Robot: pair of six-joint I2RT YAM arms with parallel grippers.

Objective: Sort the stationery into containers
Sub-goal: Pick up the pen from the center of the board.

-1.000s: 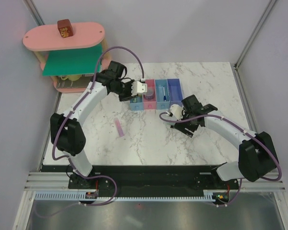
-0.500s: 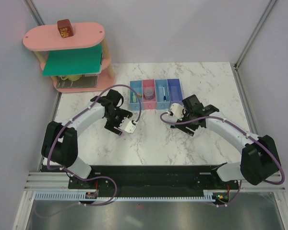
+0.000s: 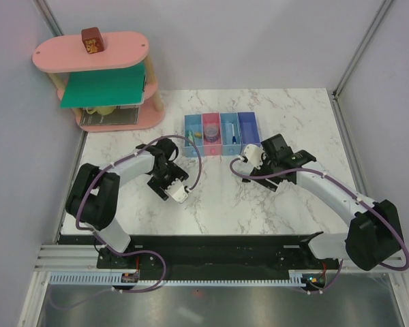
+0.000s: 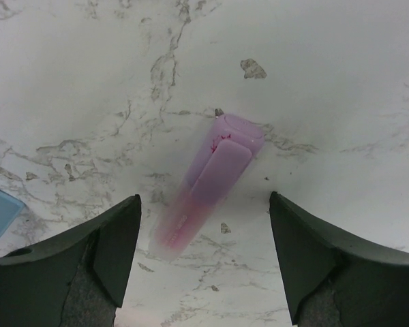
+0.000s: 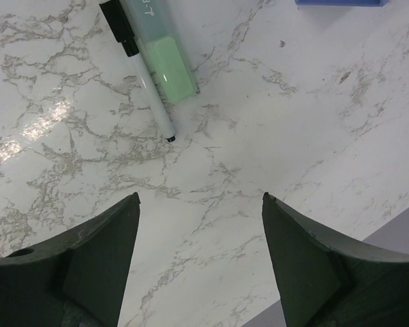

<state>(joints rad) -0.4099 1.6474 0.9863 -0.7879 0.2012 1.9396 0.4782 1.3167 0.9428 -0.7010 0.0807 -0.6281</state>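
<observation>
The pink bar (image 4: 208, 184) lies flat on the marble worktop (image 4: 341, 82), between the left fingers (image 4: 112, 245), which are spread wide and not touching it. The right fingers (image 5: 95, 252) are spread too, hanging near a green bar (image 5: 167, 61) and a pen (image 5: 146, 78) lying side by side. The four bins (image 3: 249, 129) sit further back.

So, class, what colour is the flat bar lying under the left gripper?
Lilac-pink bar; clearest in the left wrist view.
</observation>
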